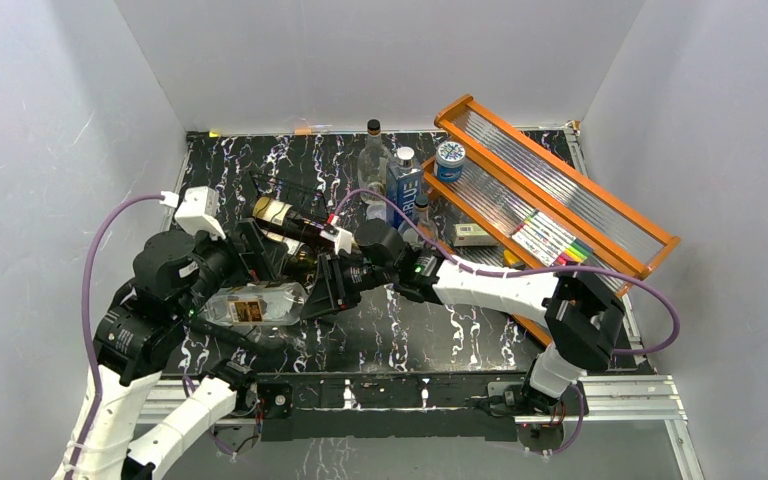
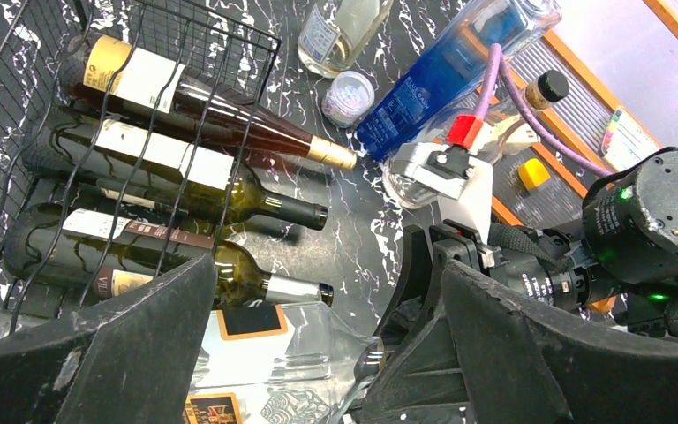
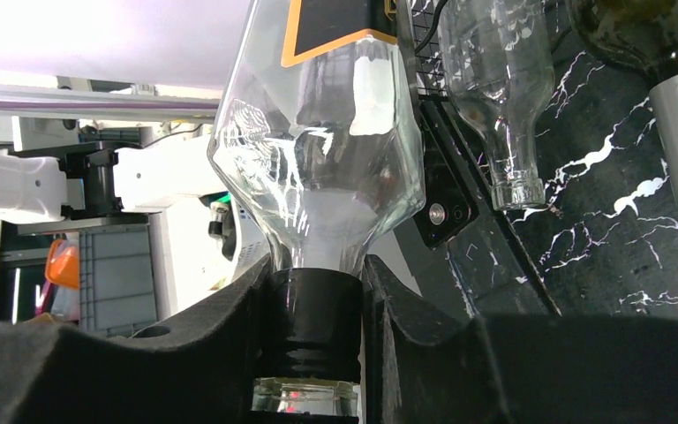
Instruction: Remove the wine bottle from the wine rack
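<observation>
Pinching, with right gripper, the black neck of a clear glass wine bottle pointing away from the low black wire rack, with left gripper spread wide alongside.

Little is legible. Dark green glass wine bottle, nearest in the black wire rack: pale label, letters starting "VIL", rest unreadable. Tall blue rectangular bottle: white print, too small. Clear faceted glass bottle: orange-edged black label, no readable text.
</observation>
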